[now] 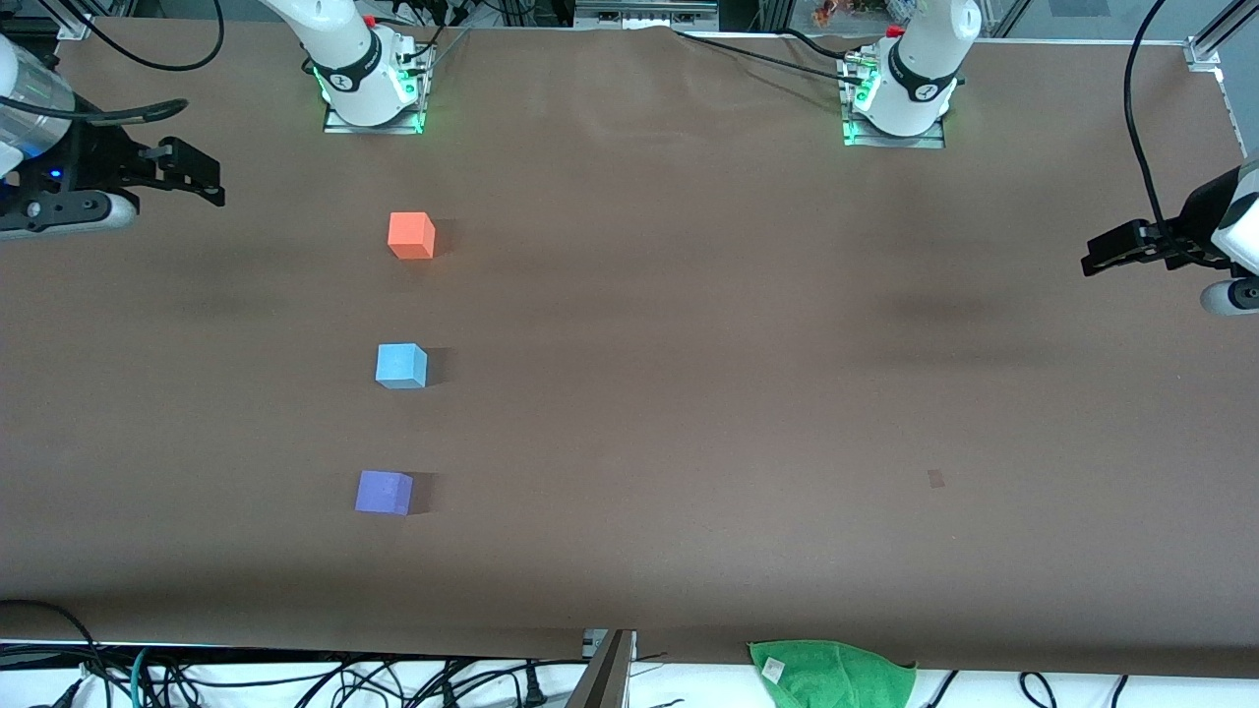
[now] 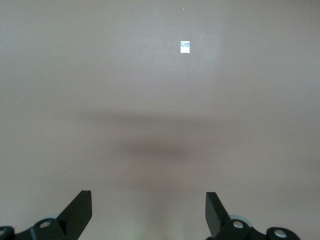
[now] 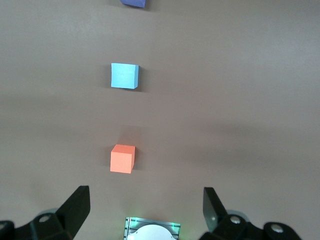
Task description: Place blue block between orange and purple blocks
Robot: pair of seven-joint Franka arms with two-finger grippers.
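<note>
The orange block (image 1: pixel 411 235), the blue block (image 1: pixel 401 366) and the purple block (image 1: pixel 384 492) lie in one line on the brown table, toward the right arm's end. The blue block sits between the other two, apart from both; the orange is farthest from the front camera, the purple nearest. The right wrist view shows the orange block (image 3: pixel 122 158), the blue block (image 3: pixel 124 76) and an edge of the purple block (image 3: pixel 133 3). My right gripper (image 1: pixel 202 175) (image 3: pixel 145 191) is open and empty, raised over the right arm's end. My left gripper (image 1: pixel 1092 254) (image 2: pixel 148 194) is open and empty over the left arm's end.
A green cloth (image 1: pixel 831 674) lies at the table's edge nearest the front camera. A small pale mark (image 1: pixel 935 478) is on the table toward the left arm's end, also in the left wrist view (image 2: pixel 185 47). The right arm's base (image 1: pixel 372 84) stands beside the orange block.
</note>
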